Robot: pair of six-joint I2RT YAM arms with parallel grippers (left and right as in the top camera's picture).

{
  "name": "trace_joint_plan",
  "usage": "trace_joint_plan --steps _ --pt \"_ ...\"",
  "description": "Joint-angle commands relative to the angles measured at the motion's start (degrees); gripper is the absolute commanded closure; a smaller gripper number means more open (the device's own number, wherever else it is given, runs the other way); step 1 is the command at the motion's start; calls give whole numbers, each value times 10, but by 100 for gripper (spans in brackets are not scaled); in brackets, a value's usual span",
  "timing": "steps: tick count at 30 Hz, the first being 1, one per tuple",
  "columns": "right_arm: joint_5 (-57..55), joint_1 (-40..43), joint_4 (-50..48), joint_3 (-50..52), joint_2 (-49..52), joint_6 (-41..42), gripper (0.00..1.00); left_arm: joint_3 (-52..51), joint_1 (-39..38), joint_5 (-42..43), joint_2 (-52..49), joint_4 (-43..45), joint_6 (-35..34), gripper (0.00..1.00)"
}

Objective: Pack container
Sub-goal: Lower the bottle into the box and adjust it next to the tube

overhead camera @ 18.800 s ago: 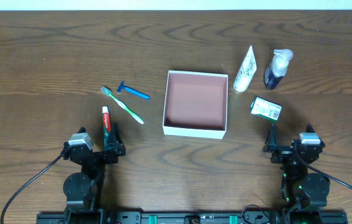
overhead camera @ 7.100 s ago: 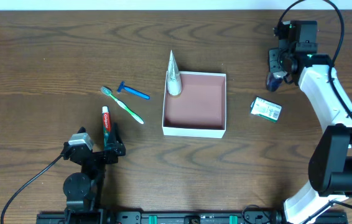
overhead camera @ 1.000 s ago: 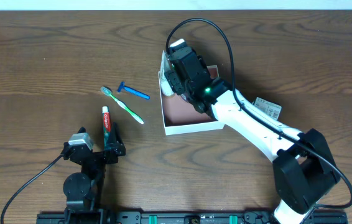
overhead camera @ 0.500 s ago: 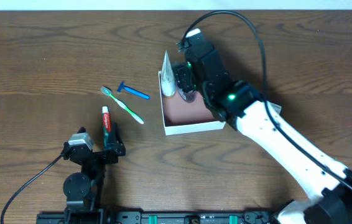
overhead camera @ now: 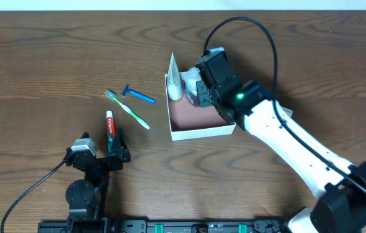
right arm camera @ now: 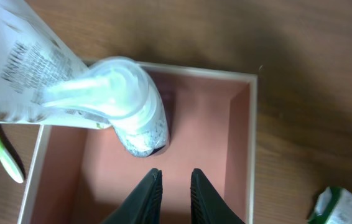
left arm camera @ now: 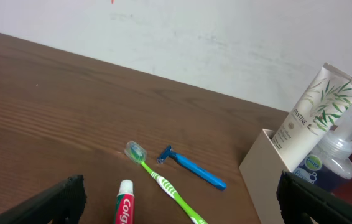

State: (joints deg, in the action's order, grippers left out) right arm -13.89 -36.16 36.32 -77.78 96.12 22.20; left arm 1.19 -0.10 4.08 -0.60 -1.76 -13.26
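Note:
The container (overhead camera: 202, 133), a shallow white-walled box with a reddish-brown floor, sits mid-table. Against its far left corner leans a white tube (overhead camera: 174, 77), and a clear pump bottle (overhead camera: 192, 87) with a dark blue base stands beside it. My right gripper (right arm camera: 175, 172) hovers over the container floor (right arm camera: 201, 162) just to the right of the bottle (right arm camera: 132, 106). Its jaws are narrowed to a slim gap, with nothing between them. My left gripper (left arm camera: 182, 208) rests wide open at the front left, with the toothpaste (left arm camera: 124, 205) lying just ahead of it.
A green toothbrush (overhead camera: 128, 110) and a blue razor (overhead camera: 138, 95) lie left of the container, with the toothpaste (overhead camera: 110, 129) in front of them. A green-and-white carton (right arm camera: 344, 208) lies right of the container, mostly under my right arm in the overhead view.
My right gripper has let go of the pump bottle inside the container, drawn back to the right and narrowed its jaws. The left arm has not moved.

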Motion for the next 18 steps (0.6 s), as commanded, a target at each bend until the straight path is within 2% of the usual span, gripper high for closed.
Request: trace_joint_plan --steps 1,8,18 --pt "-3 3 -21 22 14 27 83 -10 1 4 3 -20 7 2" --pt "-1 23 -127 102 17 67 80 -10 1 4 3 -20 7 2" --pt "39 45 -312 225 17 78 76 -10 1 4 3 -20 7 2"
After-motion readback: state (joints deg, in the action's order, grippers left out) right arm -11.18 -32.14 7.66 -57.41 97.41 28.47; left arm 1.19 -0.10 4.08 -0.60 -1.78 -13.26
